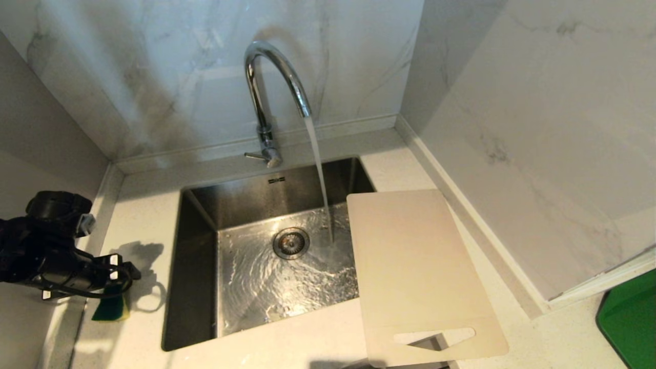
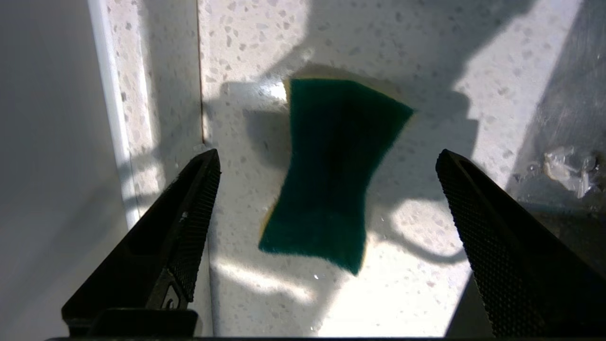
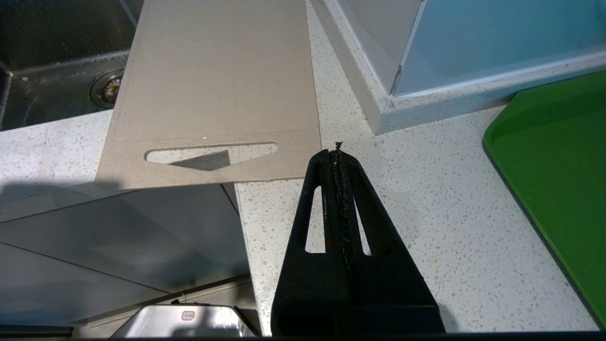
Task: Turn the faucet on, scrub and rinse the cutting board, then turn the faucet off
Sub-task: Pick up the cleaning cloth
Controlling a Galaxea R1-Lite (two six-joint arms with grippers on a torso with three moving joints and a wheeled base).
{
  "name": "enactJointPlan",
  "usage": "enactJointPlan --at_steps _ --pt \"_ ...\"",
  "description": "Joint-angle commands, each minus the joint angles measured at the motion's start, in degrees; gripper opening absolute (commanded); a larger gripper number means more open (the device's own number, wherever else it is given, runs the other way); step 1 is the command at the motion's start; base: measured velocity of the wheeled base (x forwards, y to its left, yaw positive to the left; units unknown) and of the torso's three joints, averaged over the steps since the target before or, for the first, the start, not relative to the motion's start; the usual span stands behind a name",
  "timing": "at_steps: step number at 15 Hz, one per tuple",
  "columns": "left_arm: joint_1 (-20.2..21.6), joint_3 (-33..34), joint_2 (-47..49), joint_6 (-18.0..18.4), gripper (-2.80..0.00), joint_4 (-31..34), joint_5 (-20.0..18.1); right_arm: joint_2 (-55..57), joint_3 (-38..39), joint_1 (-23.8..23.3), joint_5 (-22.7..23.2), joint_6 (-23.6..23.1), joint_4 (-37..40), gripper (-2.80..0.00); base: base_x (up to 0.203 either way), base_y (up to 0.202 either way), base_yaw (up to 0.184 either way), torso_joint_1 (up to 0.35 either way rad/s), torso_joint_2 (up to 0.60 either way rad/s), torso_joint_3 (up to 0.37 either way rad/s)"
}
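Fingers [image 2: 189, 222] of left gripper [image 2: 326, 199] wide apart, straddling green sponge [image 2: 331, 175] on table [image 2: 426, 71], long axis running away between them; right gripper [image 3: 337, 156] parked, pressed together.

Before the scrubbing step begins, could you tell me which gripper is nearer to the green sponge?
Left. The left gripper hangs open directly over the green sponge on the counter left of the sink. The right gripper is shut, by the cutting board's handle end.

The left claw [image 1: 120, 274] hides the sponge's [image 1: 111, 306] upper part; the green tray [image 1: 629, 320] is cut off at the head view's edge.
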Motion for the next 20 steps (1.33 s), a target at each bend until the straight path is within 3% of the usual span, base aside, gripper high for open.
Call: enactJointPlan --at_steps 1,7,8,15,18,20 --pt "0.8 0.5 1.4 -0.1 0.00 -0.1 0.0 0.0 0.0 0.1 0.0 0.0 0.0 -2.80 0.000 0.000 0.000 0.000 0.00 0.000" --pt "2.8 1.9 1.4 3.5 0.00 -0.1 -0.5 0.0 0.0 0.0 0.0 0.0 0.0 -2.80 0.000 0.000 0.000 0.000 0.00 0.000" --pt "2.7 2.6 1.6 3.8 -2.80 -0.1 -0.5 0.0 0.0 0.0 0.0 0.0 0.0 -2.80 0.000 0.000 0.000 0.000 0.00 0.000" --pt "2.6 3.2 0.9 1.6 -2.80 -1.3 -4.2 0.0 0.0 0.1 0.0 0.0 0.0 -2.80 0.000 0.000 0.000 0.000 0.00 0.000" --pt "2.6 1.8 -1.8 0.4 -2.80 -0.9 -8.8 0.0 0.0 0.0 0.0 0.0 0.0 -2.80 0.000 0.000 0.000 0.000 0.00 0.000" --pt "1.5 0.5 -4.1 0.3 -2.80 -0.2 -9.3 0.0 0.0 0.0 0.0 0.0 0.0 -2.80 0.000 0.000 0.000 0.000 0.00 0.000"
